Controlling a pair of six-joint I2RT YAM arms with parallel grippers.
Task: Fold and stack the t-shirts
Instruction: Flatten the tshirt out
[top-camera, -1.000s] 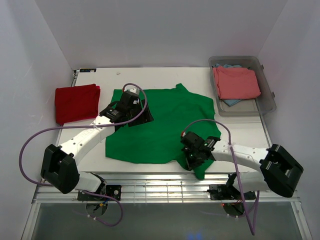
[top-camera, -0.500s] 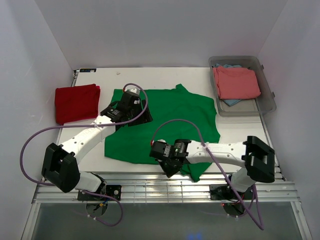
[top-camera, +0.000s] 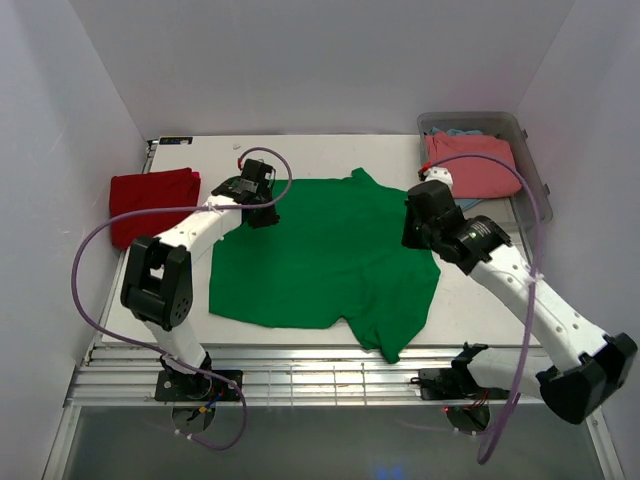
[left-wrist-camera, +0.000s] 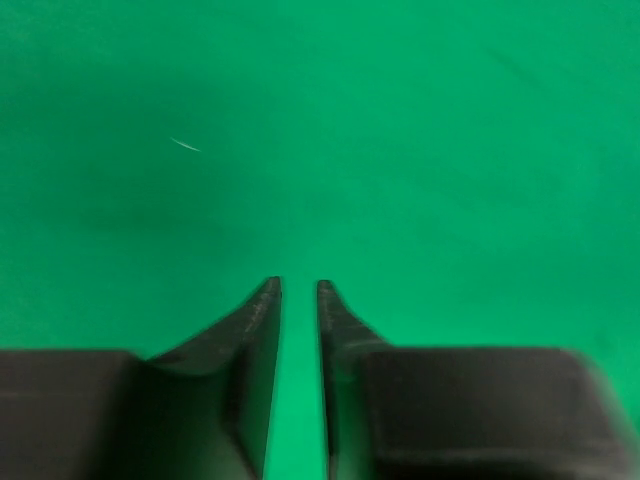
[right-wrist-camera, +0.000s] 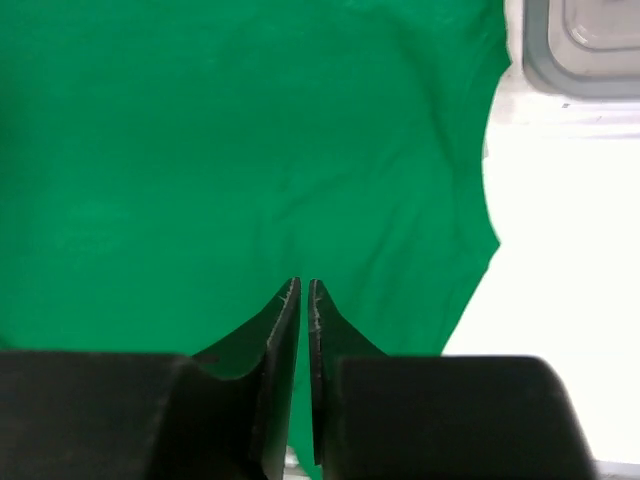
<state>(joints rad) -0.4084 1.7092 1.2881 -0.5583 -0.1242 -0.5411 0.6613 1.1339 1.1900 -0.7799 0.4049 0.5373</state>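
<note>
left tool (top-camera: 262, 200) at green t-shirt (top-camera: 325, 255) corner, right tool (top-camera: 414, 222) opposite

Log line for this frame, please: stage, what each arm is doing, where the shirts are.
stage: green t-shirt flat, unfolded | left gripper: over its far-left corner, nearly shut, empty | right gripper: over its right edge, nearly shut, empty | red t-shirt: folded, left

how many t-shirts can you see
4: green tee spread mid-table, red tee folded at far left, pink tee in the bin atop a blue tee. More may hide underneath.
</note>
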